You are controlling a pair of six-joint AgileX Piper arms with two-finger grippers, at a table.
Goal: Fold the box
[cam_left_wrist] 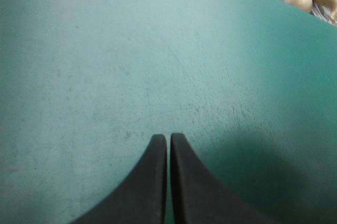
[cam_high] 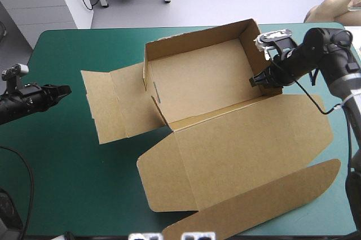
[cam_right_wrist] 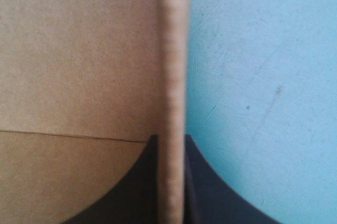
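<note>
I am clamping my right gripper (cam_high: 255, 80) on the brown box's (cam_high: 197, 82) raised right wall (cam_right_wrist: 171, 50), seemingly steadying it on the teal-green cover (cam_high: 67, 183), while my left gripper (cam_high: 65, 89), fingers together and empty, is hovering left of the box, whose flat left flap (cam_high: 107, 104) needs raising next.

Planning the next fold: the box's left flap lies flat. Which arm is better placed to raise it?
Left, likely. The left gripper is shut on nothing, over bare teal-green cover near the left flap. The right gripper is shut on the right wall, across the box.
</note>
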